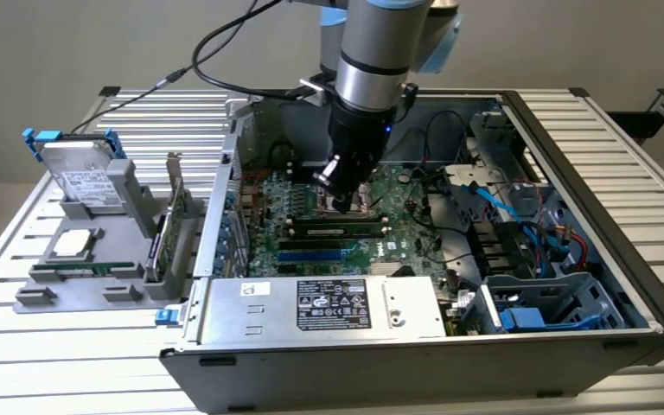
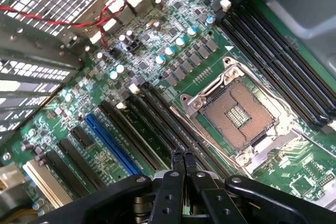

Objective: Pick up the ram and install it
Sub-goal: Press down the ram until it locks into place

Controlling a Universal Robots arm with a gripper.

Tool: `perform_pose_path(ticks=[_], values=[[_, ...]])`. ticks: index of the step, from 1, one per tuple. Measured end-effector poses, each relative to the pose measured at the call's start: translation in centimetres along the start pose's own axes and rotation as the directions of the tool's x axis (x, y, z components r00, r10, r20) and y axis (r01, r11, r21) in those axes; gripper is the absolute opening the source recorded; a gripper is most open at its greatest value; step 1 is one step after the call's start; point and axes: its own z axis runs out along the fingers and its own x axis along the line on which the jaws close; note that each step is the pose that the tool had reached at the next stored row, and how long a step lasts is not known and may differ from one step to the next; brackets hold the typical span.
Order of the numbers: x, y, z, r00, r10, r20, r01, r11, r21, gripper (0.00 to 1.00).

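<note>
Exterior view: the black pincer (image 1: 338,183), fingers together and holding nothing, hangs over the green motherboard (image 1: 407,203) inside the open grey computer case (image 1: 424,367). The thin green ram stick (image 1: 332,227) appears to stand on edge in a slot just beneath, its long axis running between the exterior view's left and right. It looks light, stiff and fragile, best gripped by its flat faces mid-length.

The arm (image 1: 373,52) is showing a silver-grey cylindrical body with a pale blue cap, black cables looping off it. Its gripper (image 2: 183,157) is presenting black, matte fingers (image 2: 177,174) dotted with small screws.
</note>
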Motion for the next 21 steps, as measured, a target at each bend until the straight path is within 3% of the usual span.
perform_pose_path(ticks=[4, 9, 14, 21], values=[[0.0, 0.0, 0.04, 0.9974, 0.072, 0.004, -0.072, 0.9974, -0.0074, 0.1], [0.0, 0.0, 0.04, 0.9884, 0.151, 0.0079, -0.151, 0.9884, -0.016, 0.1], [0.0, 0.0, 0.04, 0.9745, 0.224, 0.0109, -0.224, 0.9743, -0.0243, 0.1], [0.0, 0.0, 0.04, 0.9461, 0.323, 0.0142, -0.323, 0.9458, -0.0359, 0.1]])
